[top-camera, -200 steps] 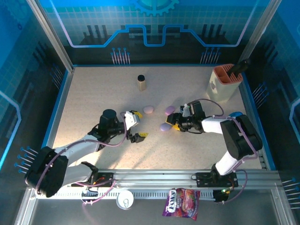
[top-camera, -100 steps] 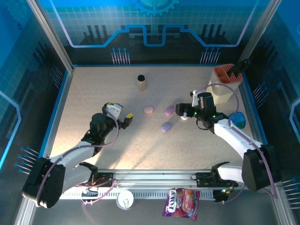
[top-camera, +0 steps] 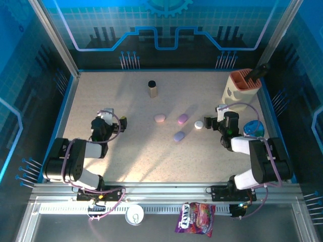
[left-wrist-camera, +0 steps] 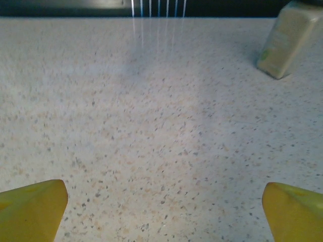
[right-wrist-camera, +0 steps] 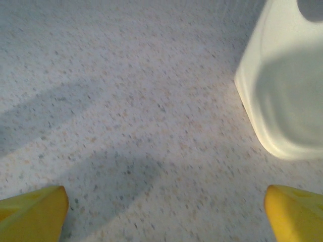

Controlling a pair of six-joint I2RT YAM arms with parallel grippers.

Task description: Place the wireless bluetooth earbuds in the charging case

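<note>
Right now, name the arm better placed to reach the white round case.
Probably right. The right fingers stand open, and that wrist sits just beside the white round case; the left fingers, also open, are far off to the left, beyond the pink case.

Pink case, purple case, lilac case (all pebble-shaped) and round white case, lying apart.

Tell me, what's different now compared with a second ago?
Both arms pulled back from the middle toward their own sides. The right gripper opened wide and backed off the white round case, which now lies free on the table. The left gripper is open and empty. The pink case, far purple case, near purple case, small bottle and holder stayed put.
</note>
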